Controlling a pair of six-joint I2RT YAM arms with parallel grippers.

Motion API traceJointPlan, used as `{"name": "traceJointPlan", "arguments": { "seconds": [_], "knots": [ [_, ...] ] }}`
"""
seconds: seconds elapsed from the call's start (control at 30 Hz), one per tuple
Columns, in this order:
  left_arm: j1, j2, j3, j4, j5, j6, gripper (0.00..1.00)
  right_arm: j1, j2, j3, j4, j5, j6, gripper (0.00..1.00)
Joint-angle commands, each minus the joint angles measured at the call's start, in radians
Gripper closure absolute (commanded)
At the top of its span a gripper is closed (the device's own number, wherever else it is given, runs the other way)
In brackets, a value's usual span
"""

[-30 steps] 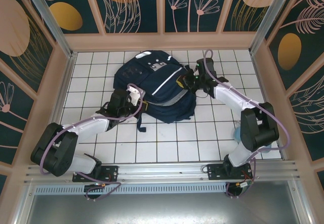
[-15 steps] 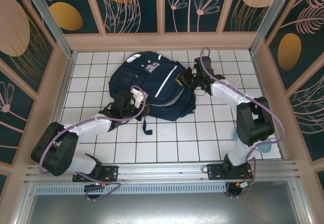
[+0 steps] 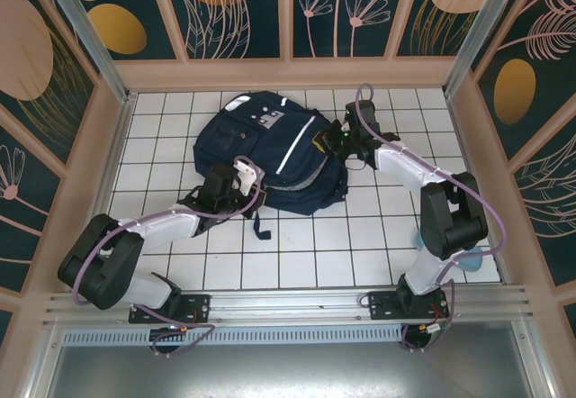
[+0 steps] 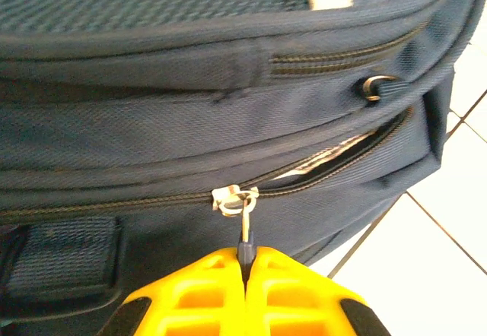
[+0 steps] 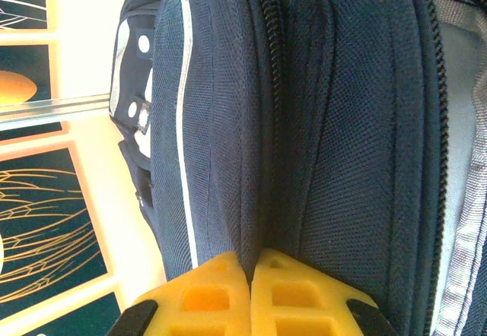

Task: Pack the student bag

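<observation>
Your left claw point(image 4: 247, 258) is clamped shut on the zipper pull point(image 4: 244, 233) of the student bag point(image 3: 270, 146), at the bag's near-left side. The bag lies flat on the tiled bench point(image 3: 315, 254), toward the far edge and roughly midway between the side edges. In the left wrist view the zipper point(image 4: 114, 205) is closed to the left of the slider. To the right of it the teeth gape and something pale shows inside, so I judge the contents are in and the closing is only partway done. On the bag's right side, your right claw point(image 5: 250, 264) is pinched shut on a fold of the navy fabric beside the white stripe point(image 5: 186, 123), apparently bracing the bag. What is left is running the slider along the open stretch.
</observation>
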Motion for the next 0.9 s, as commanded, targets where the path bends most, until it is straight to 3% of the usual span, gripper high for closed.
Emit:
{"name": "traceJointPlan", "arguments": {
  "seconds": [0.0,0.23,0.47,0.53,0.6,0.7,0.87],
  "knots": [
    [-0.062,-0.026,-0.004,0.027,0.058,-0.014,1.0,0.002,0.004,0.007,0.095,0.034,-0.001,0.96],
    [-0.179,-0.006,0.014,0.114,0.056,-0.098,1.0,0.016,0.007,-0.002,0.109,0.04,0.011,0.96],
    [-0.269,0.138,0.146,0.189,0.052,-0.191,1.0,0.02,-0.026,-0.05,0.114,0.047,0.007,0.95],
    [-0.27,0.157,0.165,0.198,0.044,-0.24,0.83,0.014,-0.043,-0.063,0.095,0.047,-0.019,0.89],
    [-0.27,0.14,0.164,0.179,-0.02,-0.285,0.6,0.0,-0.081,-0.094,0.068,0.057,-0.067,0.76],
    [-0.269,0.084,0.154,0.105,-0.096,-0.341,0.43,-0.014,-0.16,-0.131,-0.022,0.121,-0.183,0.6],
    [-0.256,-0.01,0.131,-0.05,-0.225,-0.457,0.26,0.007,-0.279,-0.181,-0.198,0.226,-0.37,0.49]
  ]
}}
